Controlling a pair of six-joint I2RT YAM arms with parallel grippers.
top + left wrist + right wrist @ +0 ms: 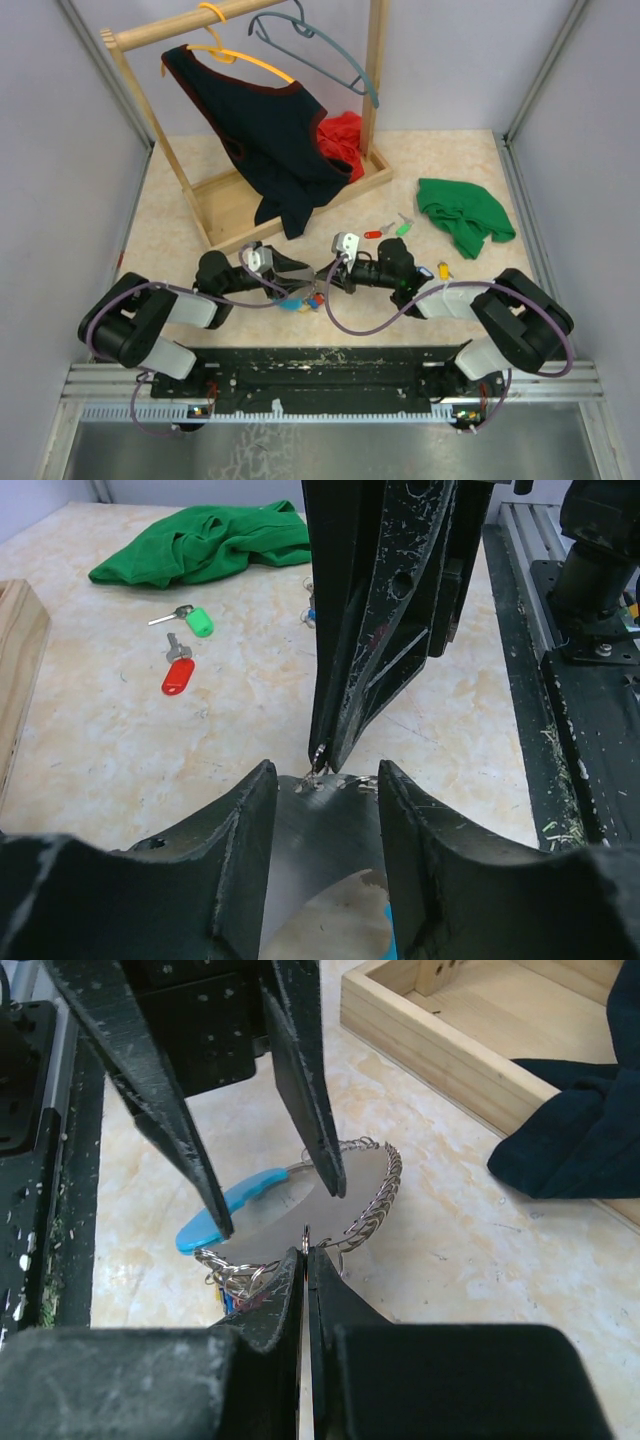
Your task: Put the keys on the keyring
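Observation:
My left gripper is closing on the keyring, its fingers at the two edges of the grey and light-blue band. A wiry coiled loop runs round the band's far side. My right gripper is shut on a small silver ring at the band's edge, tip to tip with the left gripper. Small keys dangle under the keyring. A red key and a green key lie loose on the table. A yellow key lies by the right arm.
A wooden clothes rack with a dark garment and hangers stands behind the grippers. A red cloth lies in its base. A green cloth lies at the right. The black rail runs along the near edge.

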